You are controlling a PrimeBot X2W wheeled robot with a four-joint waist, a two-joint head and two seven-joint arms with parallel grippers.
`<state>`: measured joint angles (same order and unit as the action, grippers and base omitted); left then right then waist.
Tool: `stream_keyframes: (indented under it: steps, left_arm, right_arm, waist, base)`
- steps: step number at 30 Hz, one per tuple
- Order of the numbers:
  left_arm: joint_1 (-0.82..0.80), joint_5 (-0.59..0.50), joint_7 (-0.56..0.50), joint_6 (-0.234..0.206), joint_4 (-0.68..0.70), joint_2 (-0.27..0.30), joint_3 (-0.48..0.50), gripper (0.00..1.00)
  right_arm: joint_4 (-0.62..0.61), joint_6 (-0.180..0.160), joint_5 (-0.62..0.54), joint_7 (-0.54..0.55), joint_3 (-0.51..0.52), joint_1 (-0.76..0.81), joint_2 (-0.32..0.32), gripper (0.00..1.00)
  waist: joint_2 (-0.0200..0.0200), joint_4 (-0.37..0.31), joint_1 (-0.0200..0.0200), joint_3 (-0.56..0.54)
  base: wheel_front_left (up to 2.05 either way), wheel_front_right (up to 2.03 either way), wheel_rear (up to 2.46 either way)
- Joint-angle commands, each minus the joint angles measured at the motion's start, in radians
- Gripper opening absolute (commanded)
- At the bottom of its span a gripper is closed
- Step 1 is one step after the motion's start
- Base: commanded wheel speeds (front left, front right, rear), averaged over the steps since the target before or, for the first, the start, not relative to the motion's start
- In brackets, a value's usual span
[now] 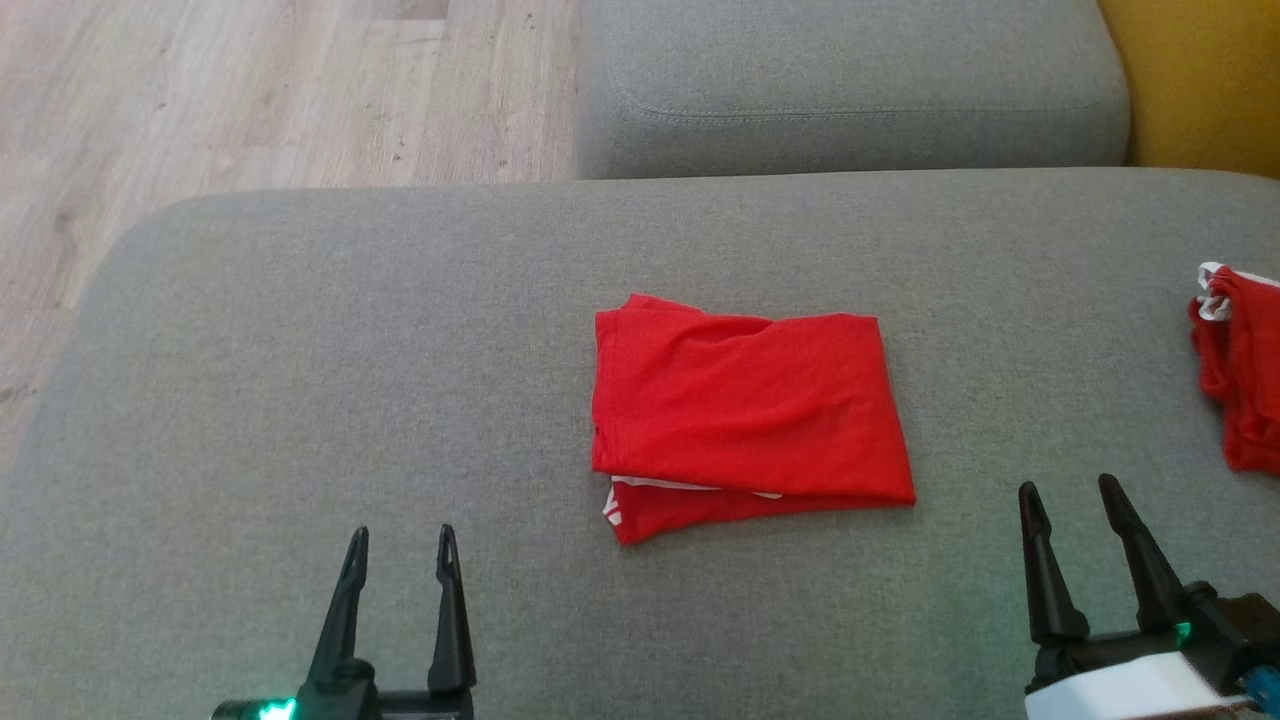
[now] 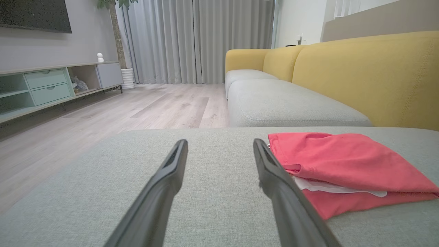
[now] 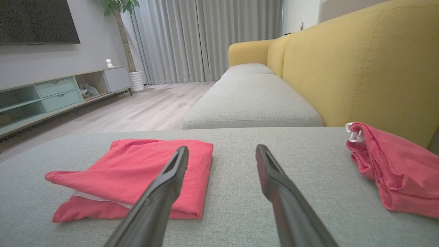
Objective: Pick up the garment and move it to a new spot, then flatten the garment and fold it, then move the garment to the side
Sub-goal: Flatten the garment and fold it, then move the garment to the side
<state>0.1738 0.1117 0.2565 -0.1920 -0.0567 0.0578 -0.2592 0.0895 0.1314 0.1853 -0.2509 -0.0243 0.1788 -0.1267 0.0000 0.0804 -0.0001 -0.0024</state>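
Garment (image 1: 745, 410) is lying folded on the grey cushion (image 1: 300, 350); I am holding the left gripper (image 1: 403, 535) and right gripper (image 1: 1068, 486) released, empty, nearer me.

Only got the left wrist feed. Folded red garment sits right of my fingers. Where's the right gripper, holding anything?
Observer: The right gripper is open and empty, nearer the robot than the folded garment and off to its right, not touching it.
Operator: Anything else on the cushion?
Observer: Yes, a second red garment, crumpled with white trim, lies on the cushion at the far right, beside the yellow backrest.
Operator: Fold shape from above?
Observer: A rough rectangle, lying between the left gripper and the right one, ahead of both sets of fingertips.
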Motion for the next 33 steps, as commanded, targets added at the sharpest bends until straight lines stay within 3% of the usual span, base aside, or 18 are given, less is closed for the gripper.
stream_keyframes:
  steps: [1,14,21,24,33]
  left_arm:
    - [-0.022,-0.012,0.005,0.004,0.028,-0.006,0.035,1.0]
    - [-0.023,-0.026,0.005,0.016,0.017,-0.007,0.036,1.0]
    - [-0.027,-0.002,0.005,0.073,0.032,-0.007,0.021,1.0]
    - [-0.044,0.001,0.005,0.09,0.058,-0.007,0.011,1.0]
    - [-0.089,-0.015,0.005,0.083,0.08,-0.007,-0.018,1.0]
  right_arm:
    - [-0.03,-0.001,-0.006,-0.011,-0.018,-0.024,-0.008,1.0]
    - [-0.028,-0.001,-0.02,-0.011,-0.021,-0.01,-0.004,1.0]
    - [-0.008,-0.001,-0.028,-0.011,-0.016,-0.012,-0.007,1.0]
    - [0.037,-0.001,-0.017,-0.011,-0.009,-0.047,-0.006,1.0]
    - [0.25,-0.001,0.047,0.007,0.002,-0.232,-0.007,1.0]
  waist:
    - [0.0,0.0,0.0001,0.001]
    - [0.0,0.0,0.0001,-0.003]
    - [0.0,0.012,0.0001,0.012]
    - [0.0,0.026,0.0001,0.051]
    - [0.0,0.061,0.0001,0.138]
  base:
    - [0.0,0.0,0.0]
    - [0.0,0.0,0.0]
    - [0.0,0.0,0.0]
    - [0.0,0.0,0.0]
    - [0.0,0.0,0.0]
